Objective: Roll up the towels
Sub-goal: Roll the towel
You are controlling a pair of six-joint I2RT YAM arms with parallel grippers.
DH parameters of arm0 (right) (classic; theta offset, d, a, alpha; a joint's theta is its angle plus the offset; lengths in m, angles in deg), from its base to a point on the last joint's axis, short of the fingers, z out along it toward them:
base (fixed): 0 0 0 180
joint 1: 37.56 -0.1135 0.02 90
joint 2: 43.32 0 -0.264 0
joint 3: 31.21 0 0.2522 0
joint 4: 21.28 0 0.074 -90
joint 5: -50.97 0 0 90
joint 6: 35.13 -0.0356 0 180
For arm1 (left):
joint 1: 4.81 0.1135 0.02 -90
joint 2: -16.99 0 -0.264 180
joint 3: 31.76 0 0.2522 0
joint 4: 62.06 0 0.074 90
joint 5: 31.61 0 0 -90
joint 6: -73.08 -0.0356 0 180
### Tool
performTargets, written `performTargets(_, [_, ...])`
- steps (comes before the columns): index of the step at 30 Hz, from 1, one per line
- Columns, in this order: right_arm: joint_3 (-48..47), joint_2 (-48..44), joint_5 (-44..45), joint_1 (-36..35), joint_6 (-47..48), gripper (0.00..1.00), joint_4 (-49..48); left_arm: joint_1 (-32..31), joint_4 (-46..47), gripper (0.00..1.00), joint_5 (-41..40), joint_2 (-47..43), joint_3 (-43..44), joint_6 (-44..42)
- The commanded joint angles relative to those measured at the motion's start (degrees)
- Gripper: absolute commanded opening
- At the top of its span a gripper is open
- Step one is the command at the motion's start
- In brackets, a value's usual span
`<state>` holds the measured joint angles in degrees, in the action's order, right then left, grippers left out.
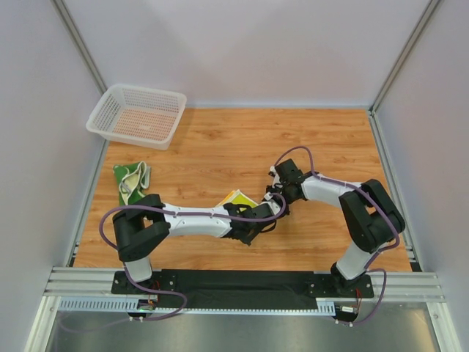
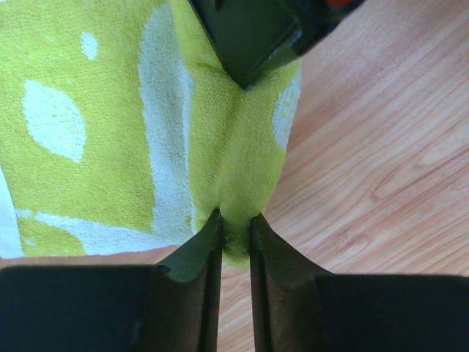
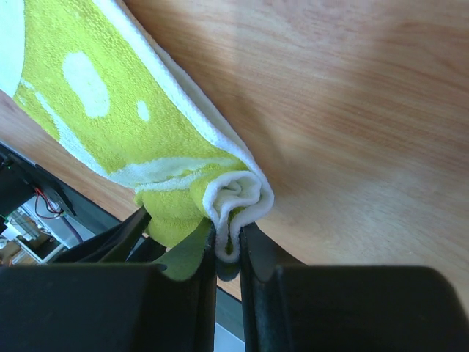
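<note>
A bright yellow-green towel (image 1: 236, 199) with white patches lies on the wooden table at the middle. My left gripper (image 1: 272, 207) is shut on one end of its folded edge (image 2: 238, 169), pinched between the fingers. My right gripper (image 1: 277, 195) is shut on the other end of the same edge, where the cloth is curled into a small roll (image 3: 233, 196). The two grippers meet close together over the towel's right side. A cream and green patterned towel (image 1: 132, 181) lies crumpled at the table's left edge.
A white plastic mesh basket (image 1: 137, 115) stands at the back left corner. Grey walls close in the table on the left, right and back. The black base rail (image 1: 242, 282) runs along the near edge.
</note>
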<state>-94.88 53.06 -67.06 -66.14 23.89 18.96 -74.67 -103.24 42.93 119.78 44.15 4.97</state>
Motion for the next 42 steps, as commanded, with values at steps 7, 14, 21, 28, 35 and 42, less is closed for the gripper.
performTargets(7, [-5.3, 4.4, 0.7, 0.5, 3.0, 0.09, 2.3, 0.5, 1.5, 0.00, 9.6, 4.5, -6.7, 0.4])
performTargets(14, [-6.5, 5.0, 1.6, 1.5, 4.9, 0.09, 4.5, 1.0, 1.7, 0.00, 13.8, 0.2, -6.4, 1.2])
performTargets(21, [-6.9, 4.4, 2.7, 3.3, 6.1, 0.11, 6.6, 1.5, -0.4, 0.00, 11.3, -3.6, -6.2, 3.0])
performTargets(28, [-8.0, 4.8, 4.4, 4.8, 5.9, 0.30, 8.8, 2.7, 5.0, 0.00, 15.1, -8.9, -10.0, 5.6])
performTargets(35, [-10.6, 5.9, 4.5, 6.2, 5.8, 0.32, 10.9, 5.1, 11.1, 0.00, 25.5, -10.9, -12.1, 9.0])
performTargets(42, [-12.3, 5.0, 6.1, 7.0, 5.1, 0.32, 12.6, 9.5, 16.2, 0.00, 35.2, -12.3, -13.4, 15.2])
